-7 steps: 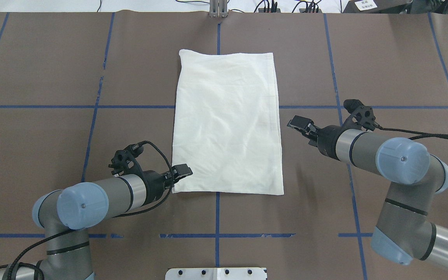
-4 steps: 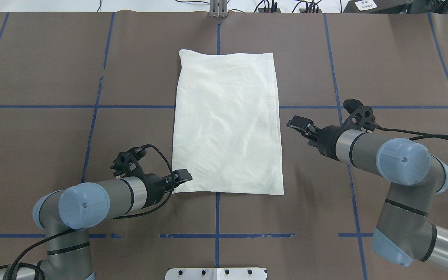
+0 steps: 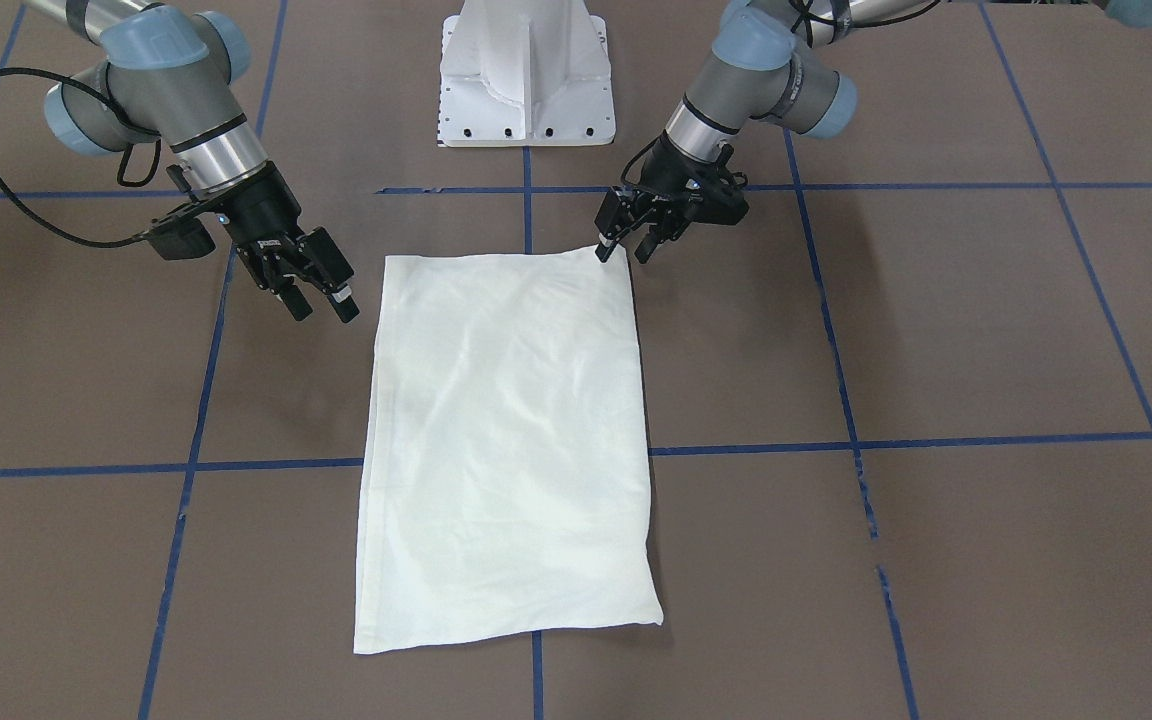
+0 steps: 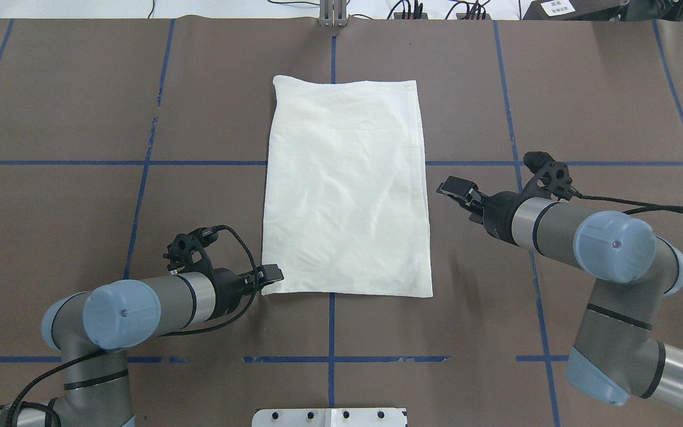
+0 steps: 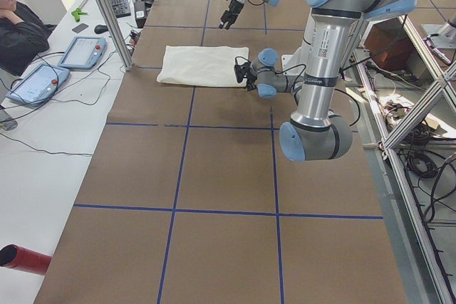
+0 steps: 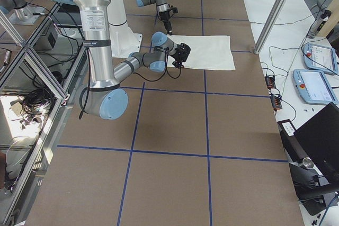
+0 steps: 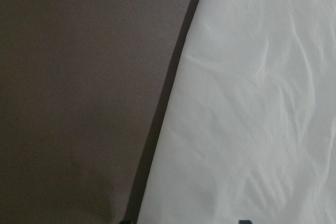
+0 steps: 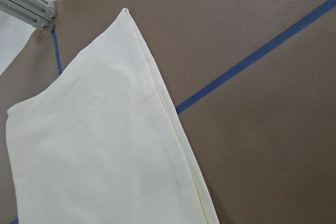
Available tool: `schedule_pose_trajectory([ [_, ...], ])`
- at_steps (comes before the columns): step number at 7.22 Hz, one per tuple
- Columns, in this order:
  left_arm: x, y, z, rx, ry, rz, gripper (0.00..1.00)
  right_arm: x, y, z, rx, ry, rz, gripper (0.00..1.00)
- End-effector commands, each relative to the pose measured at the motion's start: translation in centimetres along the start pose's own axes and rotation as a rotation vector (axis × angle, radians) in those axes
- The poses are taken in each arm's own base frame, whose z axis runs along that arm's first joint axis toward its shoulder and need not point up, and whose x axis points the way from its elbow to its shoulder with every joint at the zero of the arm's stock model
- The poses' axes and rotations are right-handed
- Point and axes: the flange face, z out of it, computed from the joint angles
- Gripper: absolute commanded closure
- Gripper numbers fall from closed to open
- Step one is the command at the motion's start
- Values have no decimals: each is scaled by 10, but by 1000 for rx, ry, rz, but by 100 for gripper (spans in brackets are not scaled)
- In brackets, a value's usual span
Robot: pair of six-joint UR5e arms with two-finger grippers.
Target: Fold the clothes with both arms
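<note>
The clothes [image 4: 344, 190] are one plain cream shirt folded into a tall rectangle, flat at the table's middle; no print shows. My left gripper [image 4: 273, 274] is low at the shirt's near left corner [image 3: 616, 252]. It is open, one black finger [image 3: 604, 250] over the corner and the other just off the cloth. The left wrist view shows the cloth's edge [image 7: 173, 103] very close. My right gripper [image 3: 321, 300] hovers open beside the shirt's right edge [image 8: 168, 108], apart from it, holding nothing.
The white pedestal base [image 3: 526, 70] stands at the robot's side of the table. Blue tape lines [image 4: 331, 332] cross the brown table cover. A person [image 5: 18, 30] sits at a side desk with tablets [image 5: 82, 51]. A red cylinder [image 5: 21, 258] lies at the desk's near end.
My left gripper has lowered a little, staying at the shirt's near left corner. The right arm and the shirt have stayed still.
</note>
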Motion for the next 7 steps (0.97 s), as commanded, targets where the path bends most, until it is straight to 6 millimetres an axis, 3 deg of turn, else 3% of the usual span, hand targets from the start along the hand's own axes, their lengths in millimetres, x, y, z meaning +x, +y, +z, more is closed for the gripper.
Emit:
schedule_pose_trajectory([
  [1,-1,4,2,-5,-3,5,27,1,0,0,0,1,-1,0],
  [5,4,5,9,-6,-1,2,40,3,-1,1,3,4,0,0],
  [7,4,5,9,-1,1,-8,59,4,-1,2,2,6,-1,0],
])
